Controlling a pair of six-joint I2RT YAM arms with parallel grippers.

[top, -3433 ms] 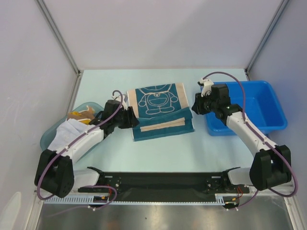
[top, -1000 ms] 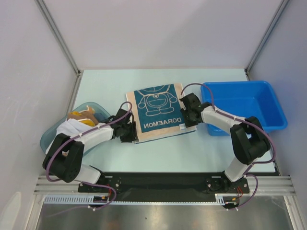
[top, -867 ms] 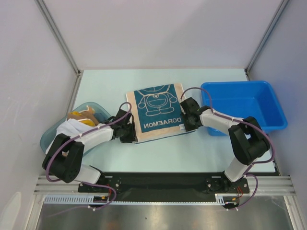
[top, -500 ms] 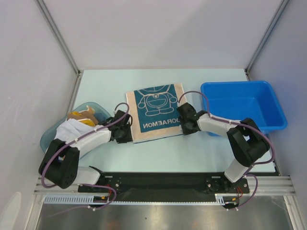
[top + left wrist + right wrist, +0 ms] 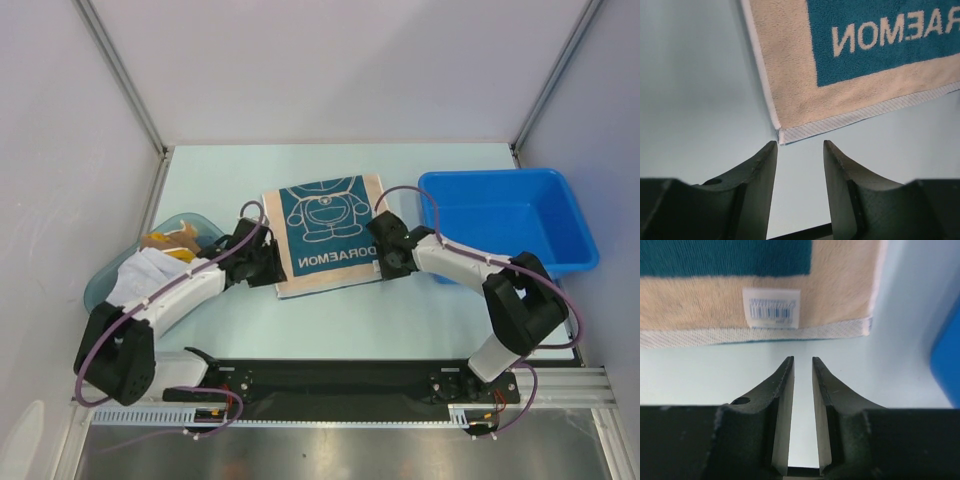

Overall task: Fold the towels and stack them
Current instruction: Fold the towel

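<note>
While the teal towel (image 5: pixel 325 235) with its beige border lies spread flat in the middle of the pale surface (image 5: pixel 350 315), print side up and the lettering along its near edge, neither claw has hold of it. Its near-left corner (image 5: pixel 781 135) sits just beyond the tips of the left claw (image 5: pixel 800 145), almost in line with the gap. Those fingers (image 5: pixel 765 160) stand moderately apart with only bare surface between them. From above, the left claw (image 5: pixel 272 276) is low at that same corner.

Along the near-right edge, the towel (image 5: pixel 740 295) carries a white barcode label (image 5: pixel 771 308). The right claw (image 5: pixel 803 360) points at the hem just right of the label, a little short of it. Its fingers (image 5: pixel 785 380) are nearly together, leaving a thin slit that holds nothing.

Right of the towel stands the blue bin (image 5: pixel 500 180). Left of it, beside the left arm, a translucent tub (image 5: pixel 97 290) holds bunched cloths (image 5: pixel 170 240).
</note>
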